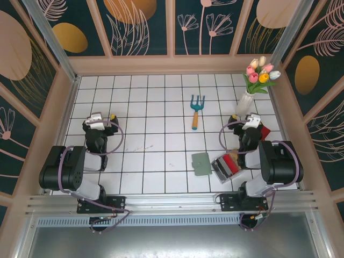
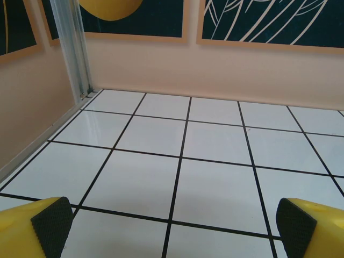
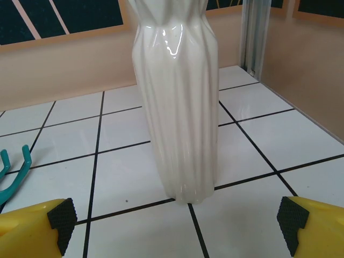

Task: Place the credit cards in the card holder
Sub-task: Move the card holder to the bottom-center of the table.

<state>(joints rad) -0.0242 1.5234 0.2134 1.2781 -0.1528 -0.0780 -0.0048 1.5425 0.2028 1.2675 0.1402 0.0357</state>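
Note:
The sage-green card holder (image 1: 201, 164) lies flat and closed on the white tiles near the front edge, right of centre. Just to its right a clear rack (image 1: 228, 166) holds the credit cards (image 1: 230, 162) on edge; red, black and whitish ones show. My right gripper (image 1: 244, 116) (image 3: 177, 228) is open and empty behind the rack, facing a white vase. My left gripper (image 1: 100, 116) (image 2: 173, 231) is open over bare tiles at the left, far from the holder. Its black pads (image 2: 52, 226) stand wide apart.
A white ribbed vase (image 3: 177, 102) (image 1: 245, 102) of tulips stands just in front of the right gripper. A teal hand fork (image 1: 196, 110) with an orange handle lies mid-table. Something red (image 1: 264, 130) lies beside the right arm. Low walls ring the table.

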